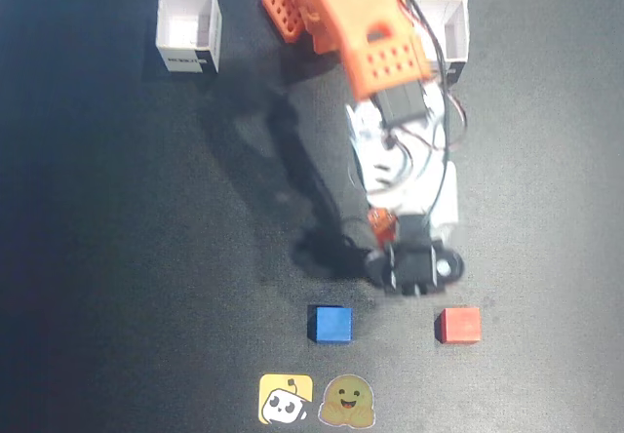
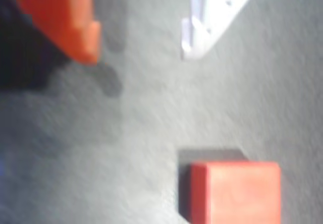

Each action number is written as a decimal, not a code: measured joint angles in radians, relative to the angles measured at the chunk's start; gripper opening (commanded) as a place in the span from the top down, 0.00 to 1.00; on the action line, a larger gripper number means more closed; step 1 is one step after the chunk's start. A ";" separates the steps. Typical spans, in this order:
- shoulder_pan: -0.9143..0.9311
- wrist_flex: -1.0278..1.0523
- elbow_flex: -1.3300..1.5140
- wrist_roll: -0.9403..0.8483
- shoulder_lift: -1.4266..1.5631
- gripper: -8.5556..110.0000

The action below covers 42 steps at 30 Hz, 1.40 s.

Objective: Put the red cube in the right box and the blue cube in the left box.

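Across the upper middle of the fixed view the arm (image 1: 385,72) reaches down-frame, its gripper (image 1: 414,267) hanging empty with fingers spread in the wrist view. Both white boxes, upper left (image 1: 188,29) and upper right (image 1: 450,31), look empty. Low in frame, the blue cube (image 1: 331,323) and red cube (image 1: 459,325) sit untouched, so nothing seems done yet.

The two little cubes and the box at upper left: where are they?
red cube (image 1: 459,324), fixed view, its top face.
blue cube (image 1: 331,323), fixed view, its top face.
left box (image 1: 188,59), fixed view, its front wall with the label.
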 measured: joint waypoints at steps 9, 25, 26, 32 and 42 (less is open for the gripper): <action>-0.032 -0.006 -0.158 0.002 -0.181 0.78; -0.072 0.055 -0.422 0.048 -0.385 0.73; -0.071 0.064 -0.437 0.048 -0.396 0.73; -0.071 0.114 -0.545 0.044 -0.468 0.72; -0.120 0.133 -0.643 0.109 -0.538 0.72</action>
